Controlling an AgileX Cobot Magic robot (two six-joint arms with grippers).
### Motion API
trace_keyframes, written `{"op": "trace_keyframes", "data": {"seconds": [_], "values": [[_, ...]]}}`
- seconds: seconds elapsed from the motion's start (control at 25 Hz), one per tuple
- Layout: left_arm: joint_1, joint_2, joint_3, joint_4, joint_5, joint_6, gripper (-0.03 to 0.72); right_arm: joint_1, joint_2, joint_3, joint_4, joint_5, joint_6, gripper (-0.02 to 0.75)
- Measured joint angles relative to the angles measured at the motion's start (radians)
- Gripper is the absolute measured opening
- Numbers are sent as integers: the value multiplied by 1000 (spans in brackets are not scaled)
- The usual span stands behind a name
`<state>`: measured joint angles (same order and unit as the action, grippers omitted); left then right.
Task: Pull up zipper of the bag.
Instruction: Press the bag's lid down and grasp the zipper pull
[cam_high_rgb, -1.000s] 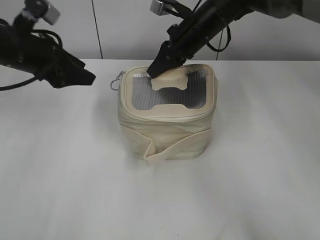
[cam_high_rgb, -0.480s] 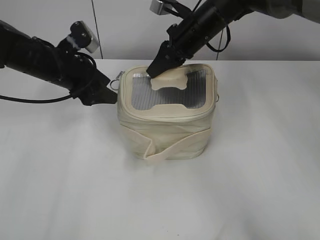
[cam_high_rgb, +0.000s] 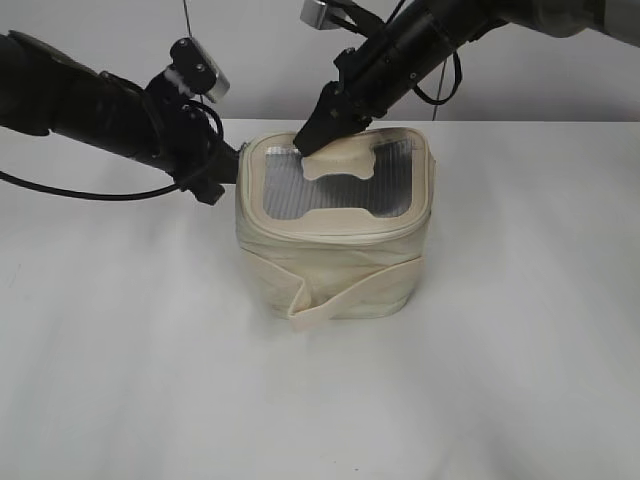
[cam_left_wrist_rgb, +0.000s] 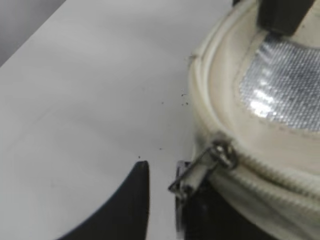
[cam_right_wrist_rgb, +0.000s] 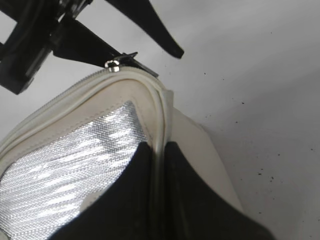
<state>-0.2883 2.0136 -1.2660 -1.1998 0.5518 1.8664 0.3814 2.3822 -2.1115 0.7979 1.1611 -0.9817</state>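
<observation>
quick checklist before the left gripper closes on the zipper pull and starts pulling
1. Left gripper open: ok, a gap shows between its fingers.
2. Zipper pull between the left fingers: ok, it sits in the gap beside one finger.
3. Right gripper steadying the bag: ok, shut on the bag's top rim.
4. Bag upright on the table: ok.
5. Zipper track clear along the rim: cannot tell, only part shows.
</observation>
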Motion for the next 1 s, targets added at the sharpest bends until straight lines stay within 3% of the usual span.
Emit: {"op": "trace_keyframes", "data": {"seconds": [0.08, 0.2, 0.36, 0.48, 0.84, 1.0], "values": [[-8, 1, -2, -2, 8, -1, 87, 0, 0, 0, 1, 0, 1, 54], [-9, 0, -2, 15, 20, -74, 22, 0, 0, 0, 0, 0, 14, 54], [0, -43, 24, 136, 33, -239, 11, 0, 0, 0, 0, 0, 38, 54], [6, -120, 109, 184, 48, -280, 10, 0, 0, 0, 0, -1, 60, 54], [-3, -402, 385, 99, -11, -311, 10, 6, 5, 0, 19, 2, 113, 52], [-72, -471, 494, 107, 16, -321, 6, 6, 7, 0, 20, -9, 155, 50]]}}
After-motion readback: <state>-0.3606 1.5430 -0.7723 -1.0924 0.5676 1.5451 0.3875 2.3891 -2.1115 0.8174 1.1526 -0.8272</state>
